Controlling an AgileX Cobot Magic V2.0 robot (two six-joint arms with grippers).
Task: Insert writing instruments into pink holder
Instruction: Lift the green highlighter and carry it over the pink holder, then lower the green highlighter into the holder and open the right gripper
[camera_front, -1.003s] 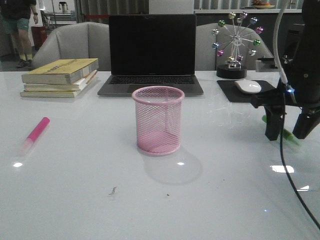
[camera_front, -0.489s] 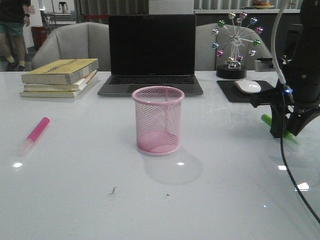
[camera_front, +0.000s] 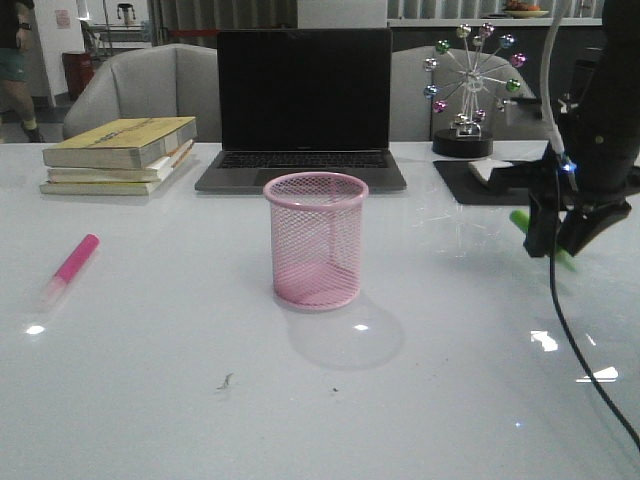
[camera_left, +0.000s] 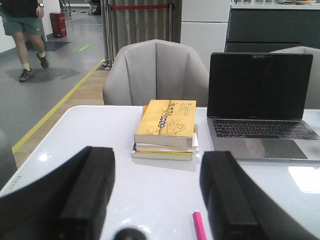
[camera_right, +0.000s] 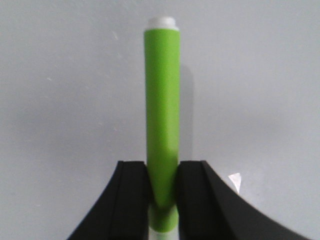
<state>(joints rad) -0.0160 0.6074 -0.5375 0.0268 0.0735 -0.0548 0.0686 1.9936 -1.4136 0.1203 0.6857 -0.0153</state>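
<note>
Off to the cup's right, the right gripper (camera_front: 560, 238), now clamped on the green highlighter (camera_right: 162, 110), has lifted it clear of the table, ready for carrying to the pink holder (camera_front: 316, 239).

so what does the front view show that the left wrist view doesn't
Only the front view shows the pink holder, the right gripper shut on the green highlighter, the mouse pad and the ferris wheel ornament. Only the left wrist view shows the left gripper, open and empty. Both show the pink highlighter lying on the table, the stacked books and the laptop.
</note>
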